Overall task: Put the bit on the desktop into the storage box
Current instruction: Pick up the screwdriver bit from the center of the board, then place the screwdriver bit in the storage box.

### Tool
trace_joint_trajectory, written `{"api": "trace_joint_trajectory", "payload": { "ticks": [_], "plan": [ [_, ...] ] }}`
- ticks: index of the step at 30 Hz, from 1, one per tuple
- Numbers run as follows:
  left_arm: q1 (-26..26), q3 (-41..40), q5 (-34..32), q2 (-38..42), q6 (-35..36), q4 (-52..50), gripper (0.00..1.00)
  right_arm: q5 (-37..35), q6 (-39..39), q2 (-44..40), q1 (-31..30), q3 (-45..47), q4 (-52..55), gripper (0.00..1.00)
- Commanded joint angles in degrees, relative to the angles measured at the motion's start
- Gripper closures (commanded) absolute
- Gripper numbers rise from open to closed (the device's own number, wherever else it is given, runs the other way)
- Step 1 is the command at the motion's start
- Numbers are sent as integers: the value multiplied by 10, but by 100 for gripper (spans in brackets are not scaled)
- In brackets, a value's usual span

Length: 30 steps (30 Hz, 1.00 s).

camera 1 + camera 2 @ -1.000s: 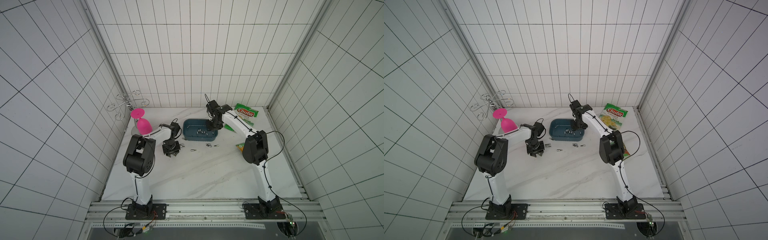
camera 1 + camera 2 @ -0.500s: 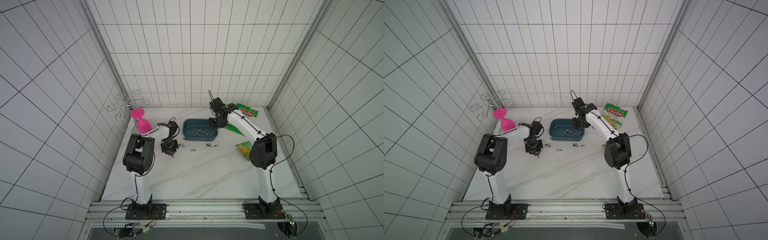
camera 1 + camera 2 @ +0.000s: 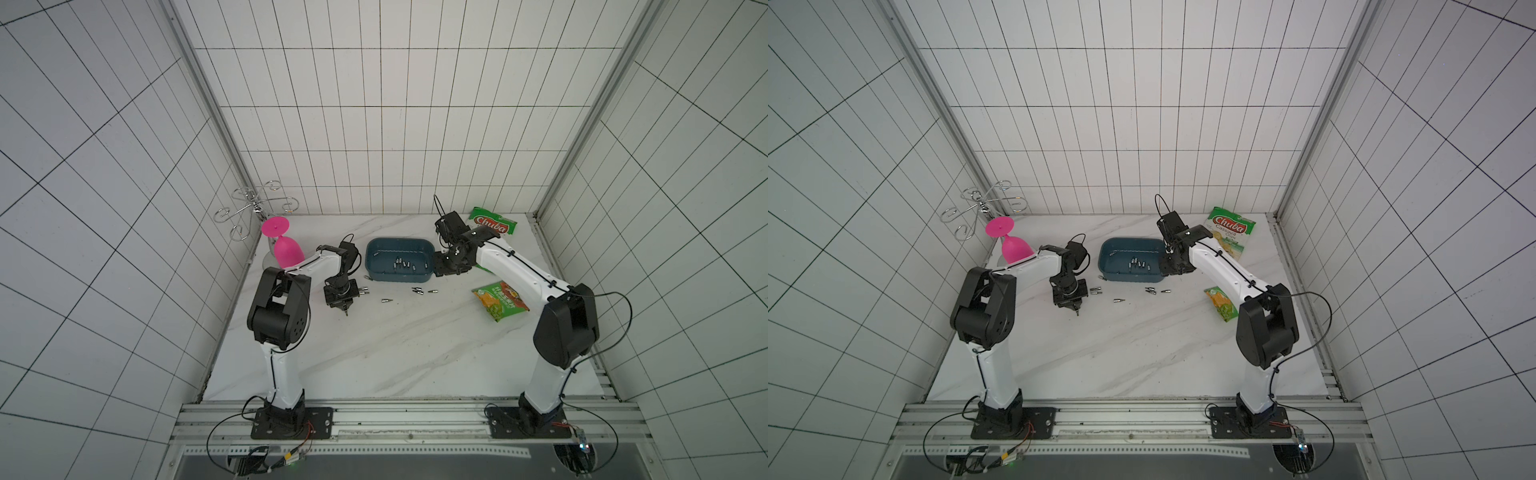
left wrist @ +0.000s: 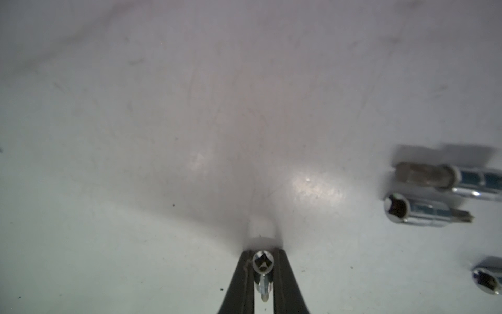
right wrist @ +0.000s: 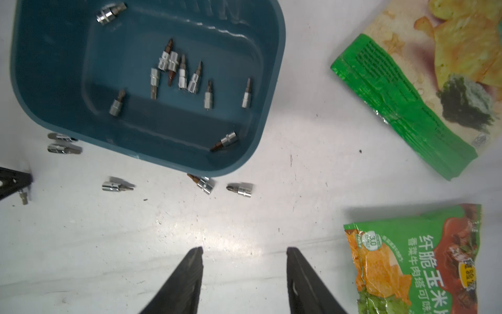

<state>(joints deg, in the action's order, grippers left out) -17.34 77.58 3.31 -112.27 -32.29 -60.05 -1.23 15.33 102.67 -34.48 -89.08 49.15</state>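
Left arm: left gripper [image 4: 262, 252] drawn narrow, pinching one bit [image 4: 262, 265] between the tips, socket end toward the wrist camera.
Held bit, place: low over the desktop [image 3: 395, 353], near the storage box [image 3: 384, 253] but outside it; contact with the surface not decidable.
Right arm: right gripper [image 5: 245, 248] parted, nothing between the tips, poised above bare desktop near one end of the box.
Storage box: resting on the desktop between the two arms; stored bits [image 5: 180, 73] scattered across its floor.
Unsorted remainder: loose bits [image 3: 417, 290] lying flat along the box's near wall; nearest pair [image 4: 423, 214] just beside the left gripper.
Step in hand (judged): lift and carry of the pinched bit to the box.
Technique: straight rise first, high enough to pass the rim; firm grip on the smooth chrome body; release low over a bare patch of floor, to limit bounce and rolling.
Hazard: sweeping the nearest pair on departure; clipping the box wall; crossing the right gripper's likely approach to the bits at its own end.
Bystanders: snack bags [image 3: 500, 300] and pink goblet [image 3: 286, 251], apparently clear of the carry path.
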Motion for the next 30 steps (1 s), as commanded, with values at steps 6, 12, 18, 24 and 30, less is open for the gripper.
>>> {"api": "trace_joint_trajectory", "payload": {
  "ticks": [6, 12, 18, 24, 30],
  "plan": [
    [-7, 128, 25, 37, 11, -70, 100, 26, 12, -25, 4, 116, -103, 41],
    [-12, 256, 45, -2, 15, -110, 100, 60, -13, 6, 5, 132, -138, 40],
    [-14, 330, 49, -38, 21, -136, 100, 96, -45, 35, 8, 131, -166, 39],
    [-14, 341, 50, -45, 21, -135, 100, 117, -66, 56, 15, 133, -190, 38],
    [-15, 371, 82, -61, 24, -113, 100, 139, -79, 71, 24, 139, -212, 39]
  ]
}}
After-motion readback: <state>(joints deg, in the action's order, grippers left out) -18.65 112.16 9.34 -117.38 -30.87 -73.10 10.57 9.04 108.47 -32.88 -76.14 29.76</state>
